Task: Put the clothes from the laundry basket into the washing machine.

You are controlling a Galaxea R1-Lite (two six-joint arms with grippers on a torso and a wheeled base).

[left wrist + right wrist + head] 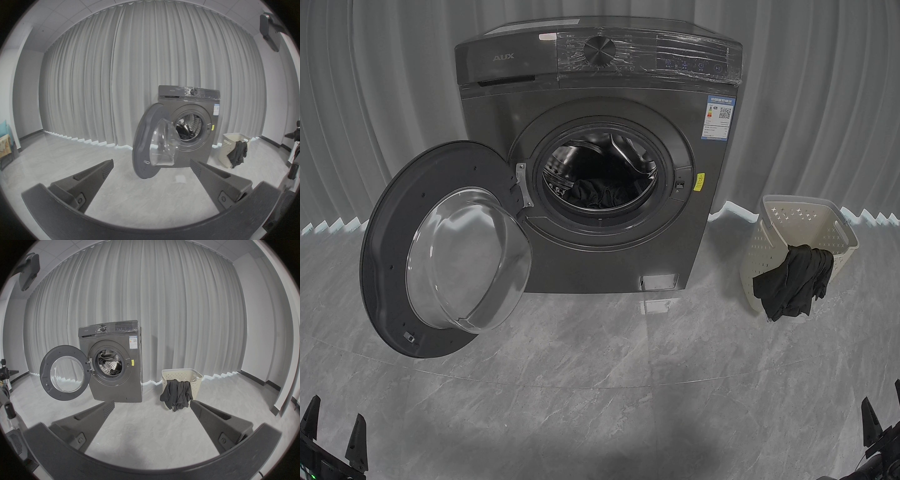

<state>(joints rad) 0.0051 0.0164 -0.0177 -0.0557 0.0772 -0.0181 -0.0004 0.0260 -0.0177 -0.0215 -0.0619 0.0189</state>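
A grey washing machine (594, 150) stands ahead with its round door (447, 250) swung open to the left. Dark clothes (603, 194) lie inside the drum. To its right stands a cream laundry basket (800, 225) with a black garment (794, 281) draped over its front rim. My left gripper (151, 181) is open, low and far back from the machine, at the head view's bottom left corner (334, 431). My right gripper (151, 421) is also open, with nothing between its fingers, and shows at the head view's bottom right corner (881, 419). The basket (182, 377) and garment (176, 394) lie ahead of it.
Pale pleated curtains (819, 94) hang behind the machine and basket. Grey marble-look floor (625, 387) stretches between me and the machine. The open door (153, 147) juts out into the floor space on the left.
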